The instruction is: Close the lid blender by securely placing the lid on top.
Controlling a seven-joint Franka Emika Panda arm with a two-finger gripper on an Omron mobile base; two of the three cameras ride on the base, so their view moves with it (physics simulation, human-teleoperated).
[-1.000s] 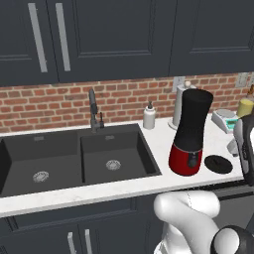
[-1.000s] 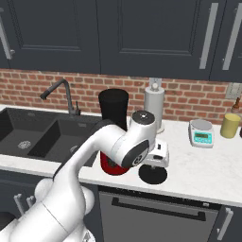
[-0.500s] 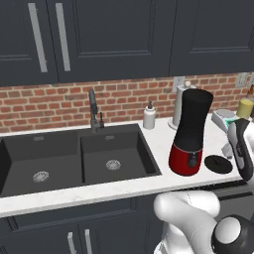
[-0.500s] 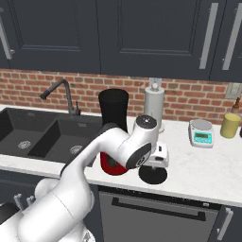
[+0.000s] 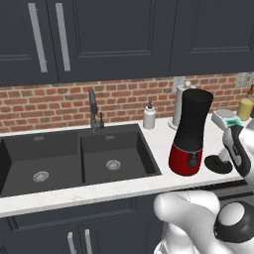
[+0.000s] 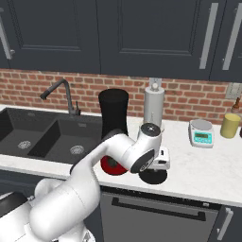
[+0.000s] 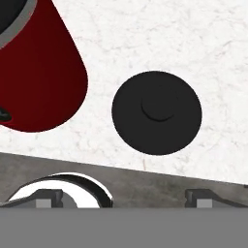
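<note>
A: So where's the lid (image 7: 156, 112)?
B: Flat on the white tabletop (image 7: 193, 43), just right of the blender (image 5: 190, 133) base, near the front edge. Not touching it.
A: Claw (image 6: 160, 164)?
B: Hovering right above the lid (knob up, right of centre in hand view). Fingertips barely visible, can't tell how wide. Blender jar open on top.
</note>
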